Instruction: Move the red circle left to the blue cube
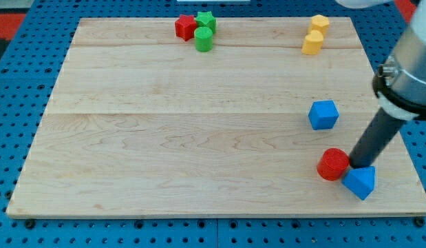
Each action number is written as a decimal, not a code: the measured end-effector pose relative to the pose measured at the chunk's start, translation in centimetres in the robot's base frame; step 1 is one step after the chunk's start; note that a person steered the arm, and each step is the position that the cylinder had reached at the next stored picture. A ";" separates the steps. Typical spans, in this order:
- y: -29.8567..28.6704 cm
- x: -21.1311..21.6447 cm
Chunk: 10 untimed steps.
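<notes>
The red circle [332, 164] lies near the board's bottom right. The blue cube [323, 114] sits above it, a short gap apart. My tip [355, 166] rests just right of the red circle, touching or nearly touching it, and just above a blue wedge-shaped block [360, 182]. The dark rod slants up to the right towards the arm.
A red star-like block [186, 27], a green star [206, 19] and a green cylinder [204, 40] cluster at the view's top centre. Two yellow blocks [316, 34] sit at the top right. The wooden board [164, 138] lies on a blue pegboard.
</notes>
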State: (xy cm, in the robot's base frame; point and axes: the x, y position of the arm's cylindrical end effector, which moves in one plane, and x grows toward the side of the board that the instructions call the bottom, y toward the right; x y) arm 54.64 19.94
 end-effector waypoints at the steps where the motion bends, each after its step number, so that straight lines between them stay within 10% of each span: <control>1: -4.4 0.6; 5: -17.4 0.2; 10: -12.8 0.9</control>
State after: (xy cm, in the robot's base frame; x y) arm 55.54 7.10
